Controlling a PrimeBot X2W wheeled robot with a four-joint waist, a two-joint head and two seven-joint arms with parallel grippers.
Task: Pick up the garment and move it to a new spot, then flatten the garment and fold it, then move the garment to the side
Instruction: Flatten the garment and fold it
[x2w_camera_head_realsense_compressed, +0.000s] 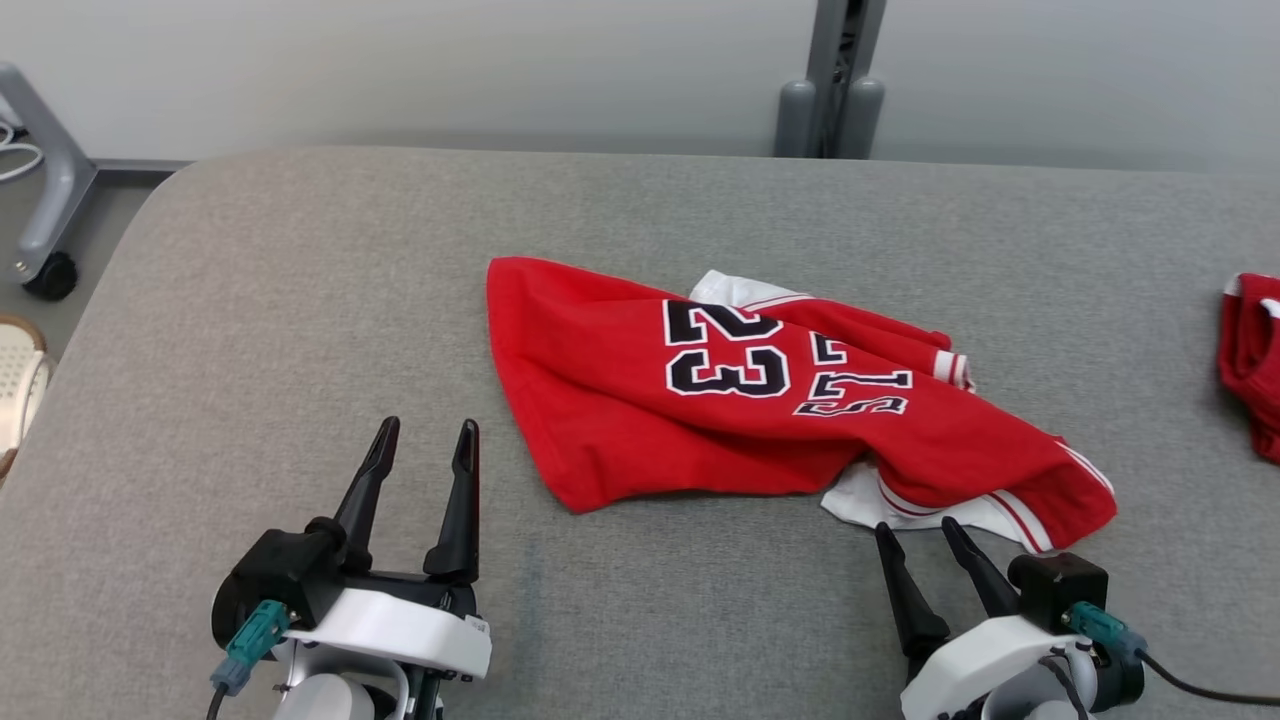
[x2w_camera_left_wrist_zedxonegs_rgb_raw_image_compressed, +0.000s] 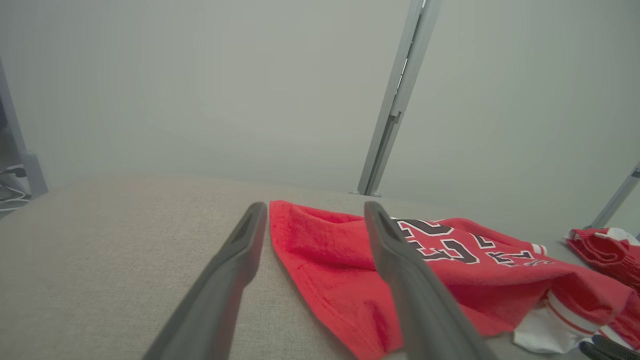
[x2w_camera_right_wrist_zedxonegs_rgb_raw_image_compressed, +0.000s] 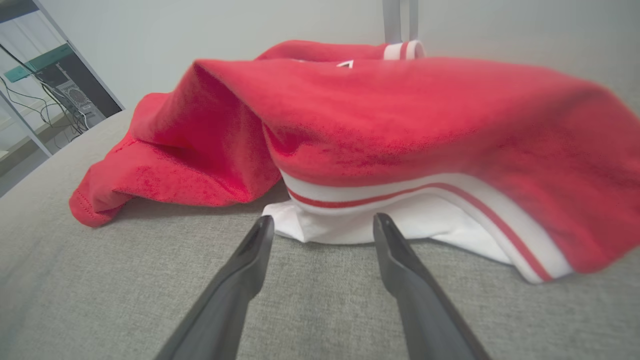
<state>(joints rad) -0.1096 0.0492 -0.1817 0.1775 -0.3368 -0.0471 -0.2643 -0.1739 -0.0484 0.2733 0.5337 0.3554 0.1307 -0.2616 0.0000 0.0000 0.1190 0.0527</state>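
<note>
On grey fabric tabletop (x2w_camera_head_realsense_compressed: 300, 300), red jersey (x2w_camera_head_realsense_compressed: 620, 420), pale wall (x2w_camera_head_realsense_compressed: 400, 70) behind, left claw (x2w_camera_head_realsense_compressed: 429, 423) and right claw (x2w_camera_head_realsense_compressed: 914, 524) spread, empty

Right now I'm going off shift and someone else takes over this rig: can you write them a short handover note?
Left gripper: jaws open, empty, to the left of the red jersey.
Right gripper: jaws open, empty, pointing at the jersey's white hem, no grip.
The jersey lies crumpled in the middle of the grey table, not flattened or folded. Another red cloth lies at the table's right edge.
Done: nothing visible.
Left: pick up, move, flatten, fold, set aside.
</note>
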